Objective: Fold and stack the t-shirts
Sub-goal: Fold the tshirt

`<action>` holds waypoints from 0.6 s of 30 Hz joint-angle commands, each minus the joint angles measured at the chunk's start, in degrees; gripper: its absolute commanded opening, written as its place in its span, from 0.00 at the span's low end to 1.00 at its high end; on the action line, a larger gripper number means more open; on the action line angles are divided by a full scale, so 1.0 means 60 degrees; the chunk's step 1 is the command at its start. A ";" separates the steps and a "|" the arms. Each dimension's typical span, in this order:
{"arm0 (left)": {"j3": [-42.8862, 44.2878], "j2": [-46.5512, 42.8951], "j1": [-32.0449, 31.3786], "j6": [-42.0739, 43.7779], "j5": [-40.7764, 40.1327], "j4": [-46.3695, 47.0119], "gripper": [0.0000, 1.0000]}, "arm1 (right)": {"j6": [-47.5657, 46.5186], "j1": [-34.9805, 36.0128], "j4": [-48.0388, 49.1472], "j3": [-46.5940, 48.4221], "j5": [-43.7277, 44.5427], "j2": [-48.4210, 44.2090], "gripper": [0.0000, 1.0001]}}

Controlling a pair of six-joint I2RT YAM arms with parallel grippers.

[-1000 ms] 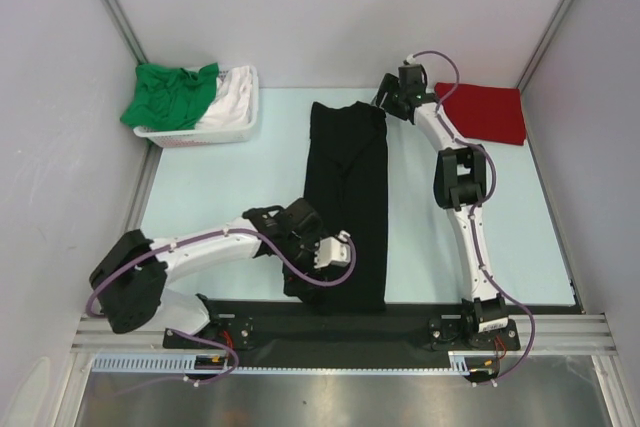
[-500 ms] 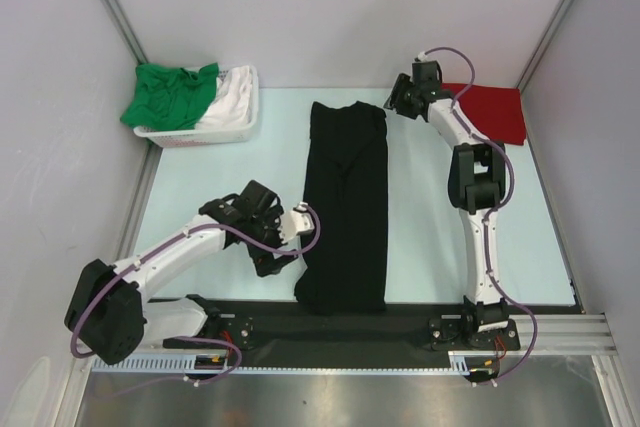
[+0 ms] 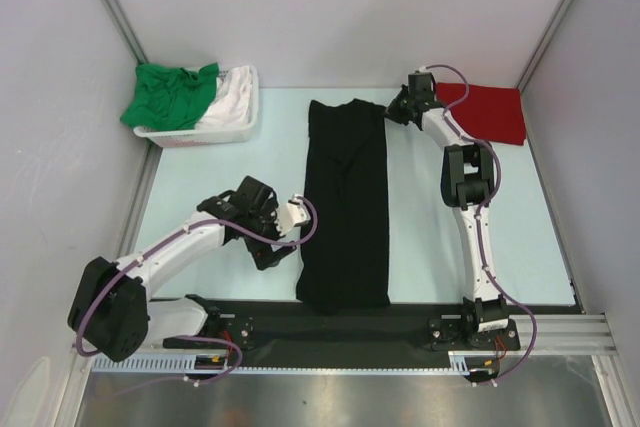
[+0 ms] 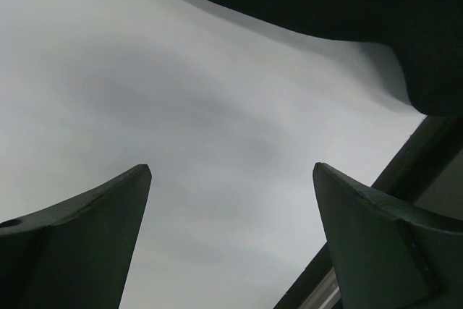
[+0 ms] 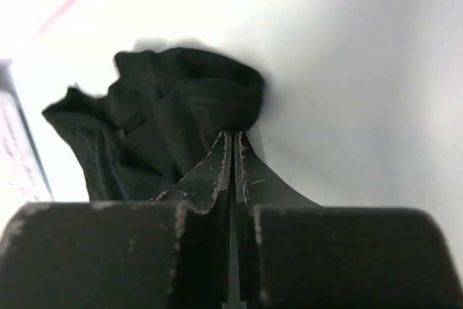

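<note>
My right hand (image 5: pixel 233 135) closed at the far corner of the black shirt (image 3: pixel 346 207); left hand (image 4: pixel 231 168) wide, empty, by its near edge.
I can't tell if cloth is caught; a lift may leave it on the bench (image 3: pixel 200 187).

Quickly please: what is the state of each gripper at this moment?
Left gripper: jaws wide open, holding nothing.
Right gripper: jaws shut, apparently pinching a bunched corner of the black t-shirt.
</note>
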 commanded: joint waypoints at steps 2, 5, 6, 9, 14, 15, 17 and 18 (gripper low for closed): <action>0.0332 0.0294 0.0037 -0.0160 0.0000 0.0295 1.00 | 0.1353 -0.0247 0.0999 0.1351 0.0348 0.0945 0.00; 0.0566 0.0470 0.0023 -0.0145 -0.0001 0.0471 1.00 | 0.1617 -0.0232 0.0998 0.2219 0.0304 0.1487 0.13; 0.0654 0.0528 0.0008 -0.0174 0.0028 0.0559 1.00 | 0.1748 -0.0261 0.1071 0.2207 0.0304 0.1489 0.21; 0.0947 0.0718 -0.0182 -0.0160 0.0014 0.0778 0.98 | 0.1721 -0.0364 0.0897 0.1828 0.0188 0.1067 0.48; 0.0729 0.0602 -0.1307 0.0396 -0.0498 0.1510 0.90 | 0.0404 -0.0423 0.0532 -0.0426 0.0201 -0.1231 0.66; 0.0598 0.0558 -0.1455 0.0499 -0.0484 0.1758 0.90 | 0.0126 -0.0393 0.0399 -0.1329 0.0303 -0.2149 0.67; 0.0465 0.0383 -0.1864 0.0937 -0.0150 0.1863 0.90 | -0.0534 -0.0277 -0.0082 -0.2372 0.0362 -0.3120 0.68; 0.0406 0.0164 -0.1983 0.1128 0.0128 0.1820 0.90 | -0.0681 -0.0247 -0.0201 -0.2929 0.0479 -0.3705 0.68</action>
